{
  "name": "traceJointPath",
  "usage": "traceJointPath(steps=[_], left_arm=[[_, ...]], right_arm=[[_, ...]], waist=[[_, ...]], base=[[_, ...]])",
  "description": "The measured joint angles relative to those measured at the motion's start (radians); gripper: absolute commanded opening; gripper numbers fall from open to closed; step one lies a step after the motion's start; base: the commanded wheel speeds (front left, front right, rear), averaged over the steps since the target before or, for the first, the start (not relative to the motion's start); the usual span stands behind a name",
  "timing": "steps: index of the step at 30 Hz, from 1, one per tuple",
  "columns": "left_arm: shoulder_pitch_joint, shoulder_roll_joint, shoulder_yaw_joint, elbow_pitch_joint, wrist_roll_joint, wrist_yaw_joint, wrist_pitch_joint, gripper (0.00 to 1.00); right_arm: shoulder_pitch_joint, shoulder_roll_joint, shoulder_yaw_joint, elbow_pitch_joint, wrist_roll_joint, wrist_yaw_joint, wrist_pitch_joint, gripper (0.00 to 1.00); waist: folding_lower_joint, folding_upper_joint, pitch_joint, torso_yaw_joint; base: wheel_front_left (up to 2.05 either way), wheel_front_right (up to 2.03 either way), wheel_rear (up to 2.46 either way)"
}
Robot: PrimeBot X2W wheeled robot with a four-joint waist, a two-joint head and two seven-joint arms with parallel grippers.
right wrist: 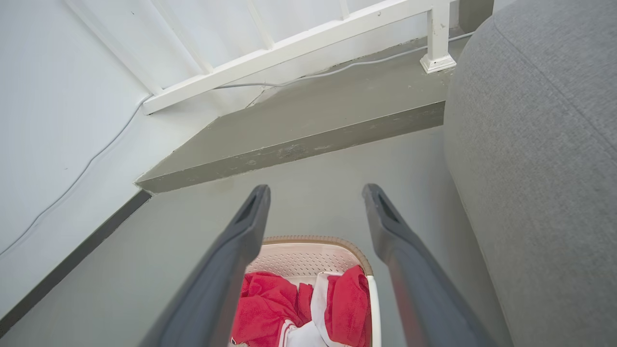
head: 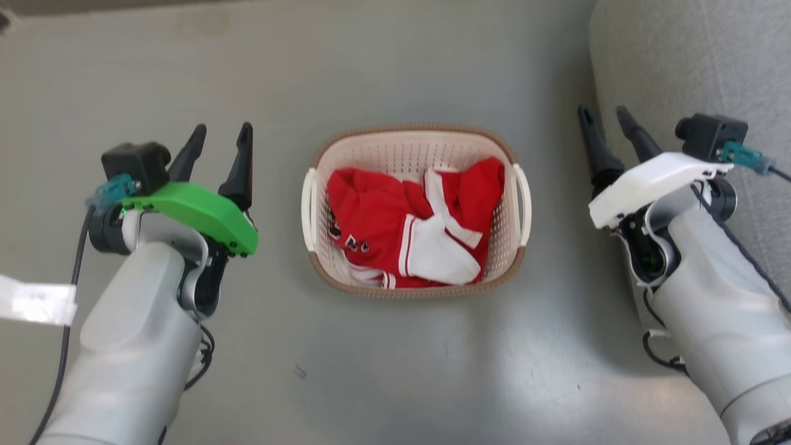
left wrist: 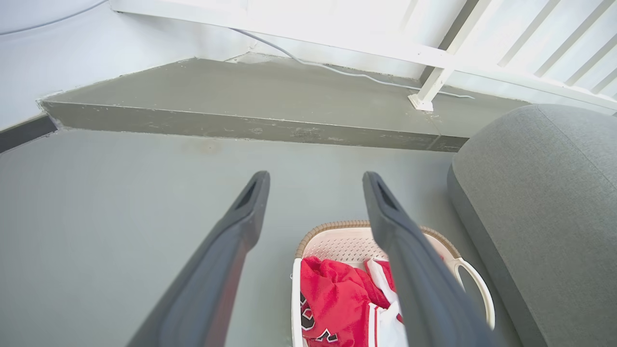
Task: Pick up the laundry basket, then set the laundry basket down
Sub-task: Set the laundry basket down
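The rounded, holey white plastic basket [head: 408,148] with a brown woven rim sits on the smooth grey floor [head: 395,62], crumpled red cloth [head: 371,204], maybe a shirt, inside, between the left gripper [head: 222,127] and right gripper [head: 600,109], both spread and empty.

— What tells the two sides apart?
— The left hand [head: 222,133] wears a green cover [head: 198,213], the right hand [head: 601,116] a white cover [head: 649,179]. Both have long dark fingers [head: 238,167], pale grey forearms [head: 142,321], black cameras [head: 135,162] with teal plugs [head: 111,188], and black cables [head: 67,334].

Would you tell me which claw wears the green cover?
The left claw, dark two-fingered, carries the green plastic cover; the right claw carries a white cover.
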Motion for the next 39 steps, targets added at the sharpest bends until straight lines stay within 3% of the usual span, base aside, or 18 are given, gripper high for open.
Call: traceJointPath(steps=[25,39], left_arm=[[0.376,-0.035,0.176,-0.228,0.119,0.009,0.000,1.00],[0.484,-0.049,0.235,-0.352,0.202,0.009,0.000,1.00]], right_arm=[[0.321,0.044,-0.111,-0.205,-0.112,-0.009,-0.001,1.00],[0.422,0.061,-0.161,-0.330,-0.173,-0.021,-0.001,1.00]], waist=[[0.0000,0.0000,-0.309,0.006],[0.0000,0.0000,-0.348,0.007]], base=[[0.00,0.00,0.00],[0.00,0.00,0.00]])
